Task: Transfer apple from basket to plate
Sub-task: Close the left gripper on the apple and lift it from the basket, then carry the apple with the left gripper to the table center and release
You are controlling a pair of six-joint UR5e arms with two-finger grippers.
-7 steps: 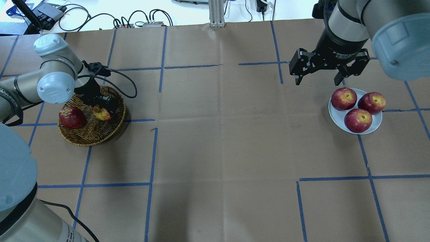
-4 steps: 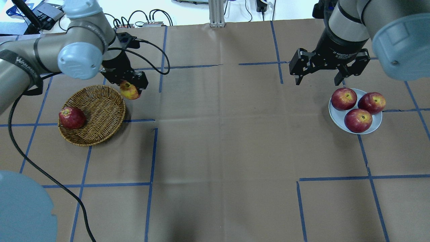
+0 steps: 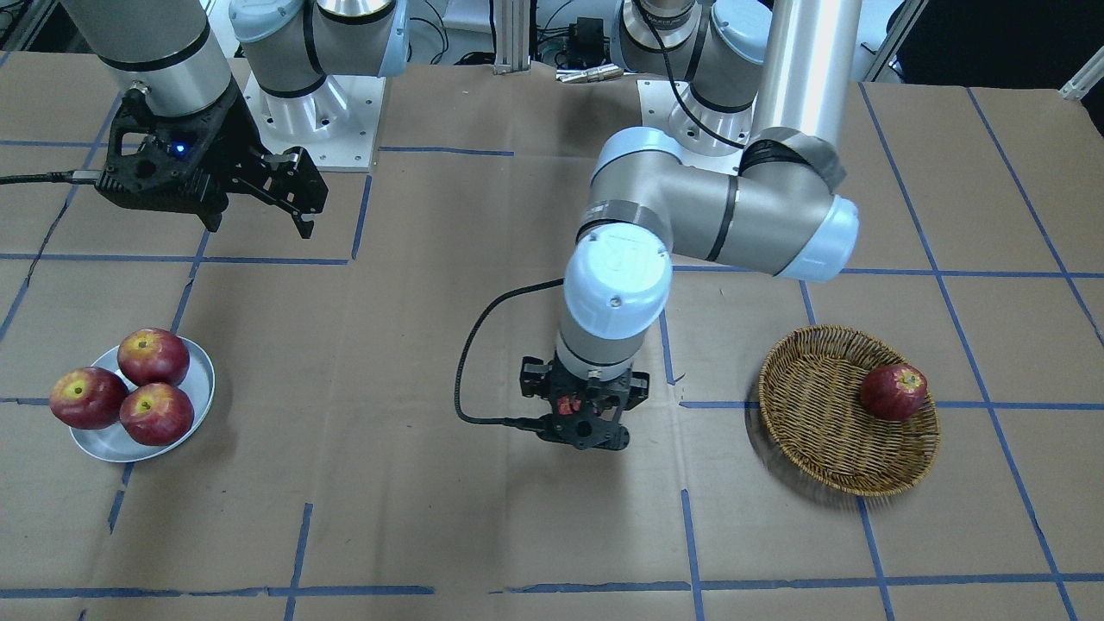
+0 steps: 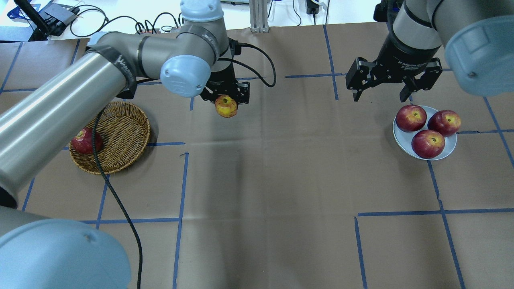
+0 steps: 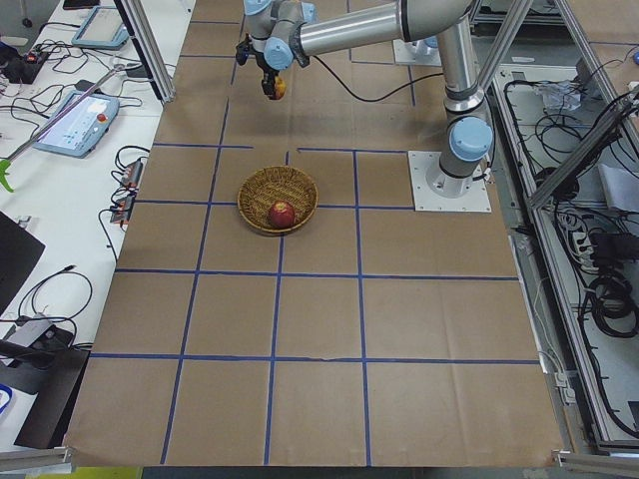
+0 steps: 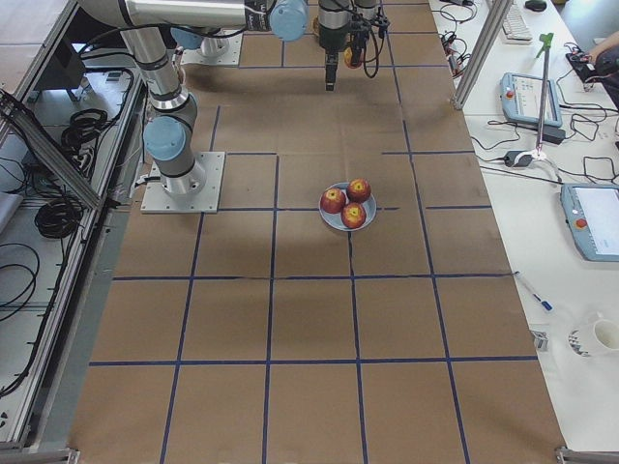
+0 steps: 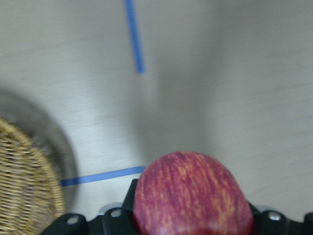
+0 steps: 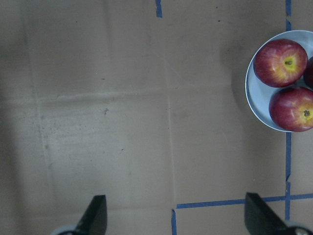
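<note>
Near row first: basket (image 4: 120, 120) sits on the left with one dark red apple (image 4: 83, 140) against its left wall, and plate (image 4: 401, 139) is on the right, well apart, carrying three red apples (image 4: 428, 143) that leave only a bare strip on its left side. Further out, left gripper (image 4: 225, 97) is clamped on the apple (image 4: 226, 107) and holds it in the air over bare paper. That spot is right of the basket and clear of its rim, closer to the basket than to the plate. The wrist cam shows a red-and-yellow streaked flank seated between the pads. My read on handling: a rigid, round, mid-weight load with smooth waxy skin, so it can roll or slip in a two-finger pinch and bruises if over-squeezed. The best hold is across the widest girth with moderate force, which looks like what it has now. The drop zone is tight, so expect it to roll against its neighbours. Farther right, right gripper (image 4: 379, 98) hangs empty with its jaws spread wide, just beyond the plate's far edge. For text, there's white print on the right gripper's black body and on a dark band of the left arm, both too small to read reliably. No stickers are visible on the fruit.
</note>
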